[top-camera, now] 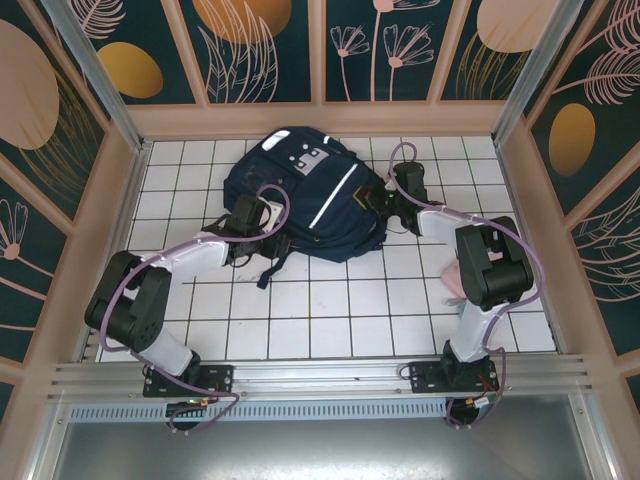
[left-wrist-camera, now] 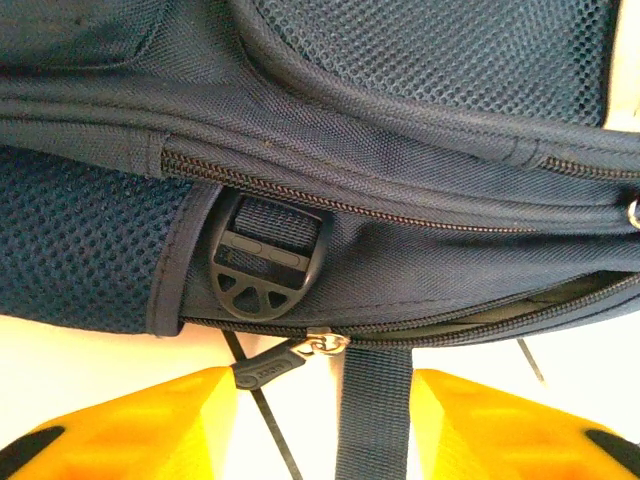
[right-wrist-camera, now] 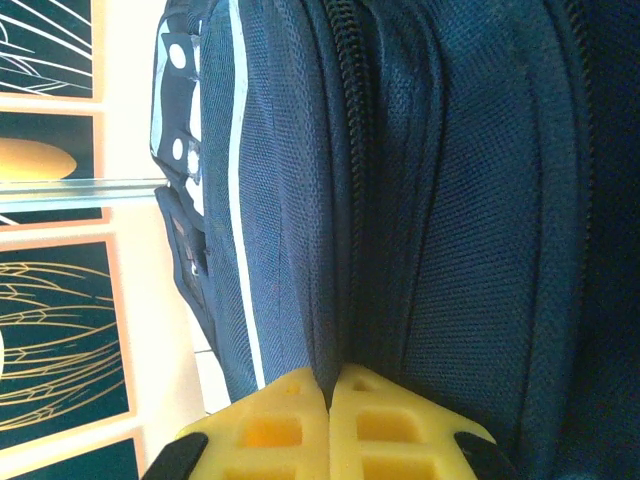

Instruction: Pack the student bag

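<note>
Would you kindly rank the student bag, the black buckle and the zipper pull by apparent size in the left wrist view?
Largest: student bag
Then: black buckle
Smallest: zipper pull

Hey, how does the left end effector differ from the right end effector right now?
The left end effector is open, a zipper pull and strap in its gap; the right end effector is shut, tips against the student bag. The left reaches the bag from the left, the right from the right. Both have yellow fingers.
</note>
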`<state>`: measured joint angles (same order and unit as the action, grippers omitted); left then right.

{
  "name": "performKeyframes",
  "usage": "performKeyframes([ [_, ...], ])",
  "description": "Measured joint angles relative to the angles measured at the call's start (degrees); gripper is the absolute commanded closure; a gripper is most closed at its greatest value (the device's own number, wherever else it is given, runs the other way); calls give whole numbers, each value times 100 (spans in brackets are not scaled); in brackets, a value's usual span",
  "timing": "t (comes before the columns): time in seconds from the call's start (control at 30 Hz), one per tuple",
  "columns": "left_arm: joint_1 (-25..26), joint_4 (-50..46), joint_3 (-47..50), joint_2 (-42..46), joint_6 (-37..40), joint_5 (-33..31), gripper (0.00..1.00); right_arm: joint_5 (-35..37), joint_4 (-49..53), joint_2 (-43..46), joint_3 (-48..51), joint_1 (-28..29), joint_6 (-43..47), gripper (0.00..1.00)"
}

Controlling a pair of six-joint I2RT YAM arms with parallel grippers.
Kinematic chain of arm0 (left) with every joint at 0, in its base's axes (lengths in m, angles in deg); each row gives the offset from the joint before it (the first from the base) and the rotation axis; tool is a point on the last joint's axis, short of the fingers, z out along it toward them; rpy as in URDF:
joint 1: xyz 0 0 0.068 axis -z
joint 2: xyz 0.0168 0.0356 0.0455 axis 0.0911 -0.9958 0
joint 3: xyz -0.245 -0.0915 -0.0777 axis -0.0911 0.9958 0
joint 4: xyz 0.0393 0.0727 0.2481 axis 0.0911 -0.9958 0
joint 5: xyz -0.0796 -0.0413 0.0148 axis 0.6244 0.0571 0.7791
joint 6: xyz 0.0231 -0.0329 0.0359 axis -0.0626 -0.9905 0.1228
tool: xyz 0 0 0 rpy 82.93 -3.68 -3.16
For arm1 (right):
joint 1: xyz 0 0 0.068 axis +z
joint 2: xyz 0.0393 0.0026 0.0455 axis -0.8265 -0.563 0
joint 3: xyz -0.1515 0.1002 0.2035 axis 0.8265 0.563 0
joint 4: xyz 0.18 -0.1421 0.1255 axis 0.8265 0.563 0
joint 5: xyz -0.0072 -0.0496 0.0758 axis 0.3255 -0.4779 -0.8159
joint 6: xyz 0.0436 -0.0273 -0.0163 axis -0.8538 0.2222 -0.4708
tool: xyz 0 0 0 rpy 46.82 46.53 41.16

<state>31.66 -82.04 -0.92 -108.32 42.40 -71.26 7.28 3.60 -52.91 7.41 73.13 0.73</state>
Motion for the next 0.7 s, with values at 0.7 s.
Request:
performKeyframes([
  [0.7,20,-1049,-1145,-1215,1292,-376,63,-127,-48,-109,0,-50,-111,98],
])
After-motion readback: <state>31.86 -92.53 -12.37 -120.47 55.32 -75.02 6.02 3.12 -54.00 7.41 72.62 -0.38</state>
